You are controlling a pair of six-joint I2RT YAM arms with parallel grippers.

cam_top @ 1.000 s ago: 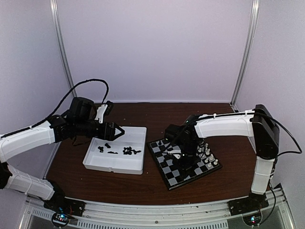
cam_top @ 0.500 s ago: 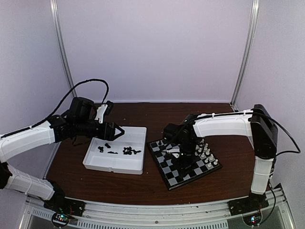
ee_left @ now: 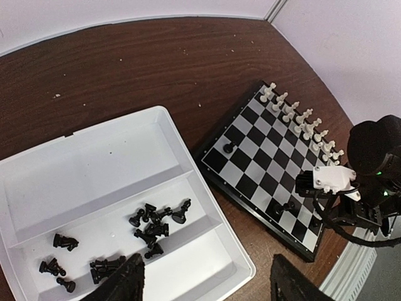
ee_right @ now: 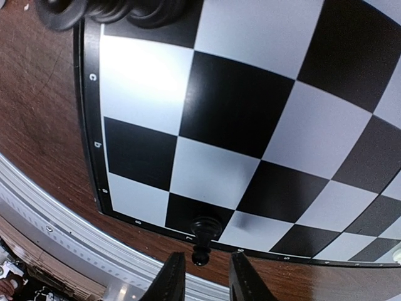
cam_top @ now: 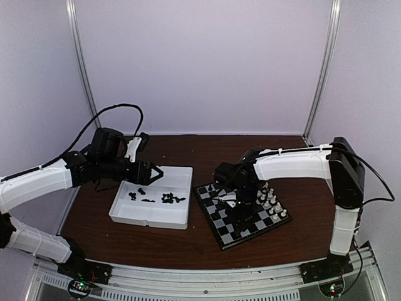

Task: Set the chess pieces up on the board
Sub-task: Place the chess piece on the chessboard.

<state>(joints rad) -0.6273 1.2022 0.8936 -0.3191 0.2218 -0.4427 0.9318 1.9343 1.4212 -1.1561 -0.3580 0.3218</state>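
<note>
Right gripper (ee_right: pixel 203 266) is low over the board (ee_left: pixel 250 163), fingers parted, released. One black piece (ee_right: pixel 205 229) stands free on a square at the board's numbered edge, its head at the mouth of the gap. Left gripper (ee_left: pixel 207 276) hangs above the tray (ee_left: pixel 94 163), fingers spread wide, grasping nothing. Loose black pieces (ee_left: pixel 150 219) lie in the tray's middle compartment. White pieces (ee_left: pixel 301 119) line another edge of the board.
</note>
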